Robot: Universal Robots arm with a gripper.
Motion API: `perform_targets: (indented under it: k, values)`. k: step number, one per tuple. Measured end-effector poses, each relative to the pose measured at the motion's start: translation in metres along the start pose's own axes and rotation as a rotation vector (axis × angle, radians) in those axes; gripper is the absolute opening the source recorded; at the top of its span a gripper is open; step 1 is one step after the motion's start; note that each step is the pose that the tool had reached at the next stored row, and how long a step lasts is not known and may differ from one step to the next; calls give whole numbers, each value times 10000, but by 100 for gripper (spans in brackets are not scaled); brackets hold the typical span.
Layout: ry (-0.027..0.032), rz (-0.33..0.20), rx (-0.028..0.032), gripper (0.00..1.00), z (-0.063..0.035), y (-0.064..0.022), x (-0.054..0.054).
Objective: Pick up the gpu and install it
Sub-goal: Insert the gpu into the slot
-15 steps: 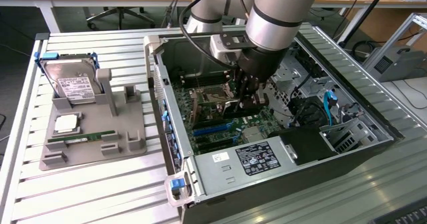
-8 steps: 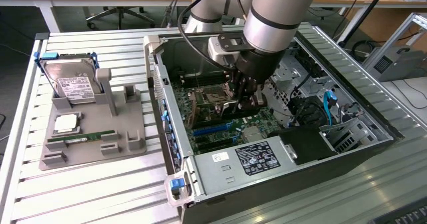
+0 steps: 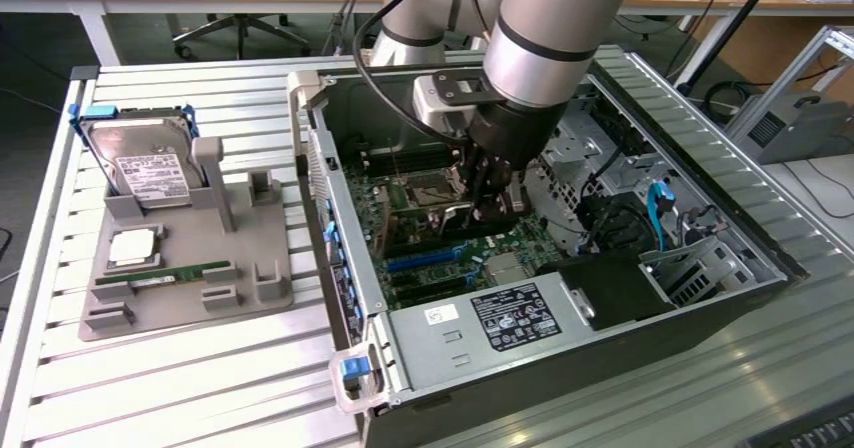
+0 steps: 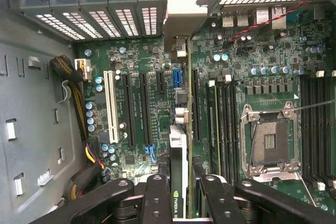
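Note:
The gpu [image 4: 178, 145] is seen edge-on between my fingers [image 4: 157, 200], a thin card with a black face, running across the motherboard [image 4: 252, 56] toward the case's rear slots. Its silver bracket [image 4: 184, 9] reaches the rear wall among the blue latches. My gripper [image 4: 179, 203] is shut on the gpu. In the exterior view the gripper [image 3: 487, 203] is down inside the open computer case [image 3: 310, 168], with the dark gpu [image 3: 454, 226] just under it, over the expansion slots. Whether the card sits fully in a slot I cannot tell.
The empty CPU socket [image 4: 270, 140] and memory slots [image 4: 315, 124] lie beside the card. A power supply [image 3: 501, 318] fills the case's near corner. On the exterior view's left a grey fixture [image 3: 254, 258] holds a hard drive [image 3: 147, 168] and a memory stick [image 3: 167, 275].

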State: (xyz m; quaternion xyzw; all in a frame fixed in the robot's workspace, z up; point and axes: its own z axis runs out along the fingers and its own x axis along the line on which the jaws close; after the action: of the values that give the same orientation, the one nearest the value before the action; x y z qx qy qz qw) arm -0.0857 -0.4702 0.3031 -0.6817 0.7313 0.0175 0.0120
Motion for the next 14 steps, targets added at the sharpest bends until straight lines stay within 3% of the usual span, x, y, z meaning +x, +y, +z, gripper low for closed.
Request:
perform_targets:
  k: [14]
  values:
    - [0, -15, -1, 27, 90, 64, 4]
